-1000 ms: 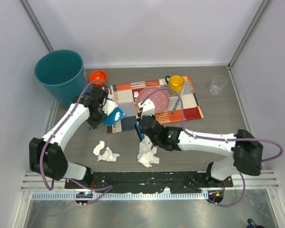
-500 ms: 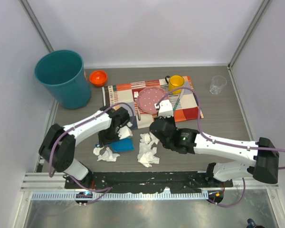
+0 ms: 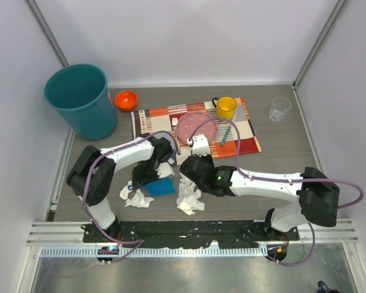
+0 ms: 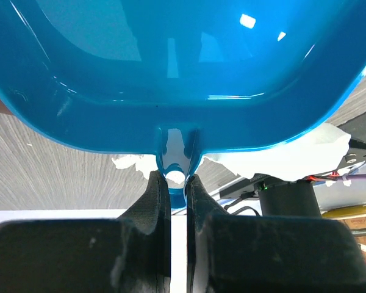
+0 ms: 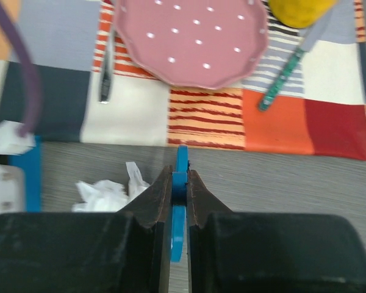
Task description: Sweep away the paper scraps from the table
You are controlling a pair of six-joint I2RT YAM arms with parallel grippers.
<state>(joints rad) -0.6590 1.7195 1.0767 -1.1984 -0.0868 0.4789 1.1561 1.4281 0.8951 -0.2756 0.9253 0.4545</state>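
Note:
Several white paper scraps lie on the table (image 3: pixel 280 159): one wad (image 3: pixel 137 197) near the front left, a larger one (image 3: pixel 190 197) in the middle, another (image 3: pixel 165 169) by the left arm. My left gripper (image 3: pixel 145 176) (image 4: pixel 177 177) is shut on the handle of a blue dustpan (image 3: pixel 162 186) (image 4: pixel 171 73), which sits low between the wads. Paper (image 4: pixel 293 149) shows under its rim. My right gripper (image 3: pixel 187 167) (image 5: pixel 180 183) is shut on a thin blue tool handle (image 5: pixel 181 165), just above the middle wad; a scrap (image 5: pixel 107 192) lies to its left.
A patchwork placemat (image 3: pixel 244 137) carries a pink plate (image 3: pixel 195 125), a yellow mug (image 3: pixel 226 107) and cutlery (image 5: pixel 287 76). A teal bin (image 3: pixel 79 97) and an orange bowl (image 3: pixel 126 97) stand at the back left, a clear cup (image 3: pixel 280 108) at the back right.
My left arm brought the dustpan down from near the bin to the table between the scraps. My right gripper swung toward the placemat and came back over the middle wad.

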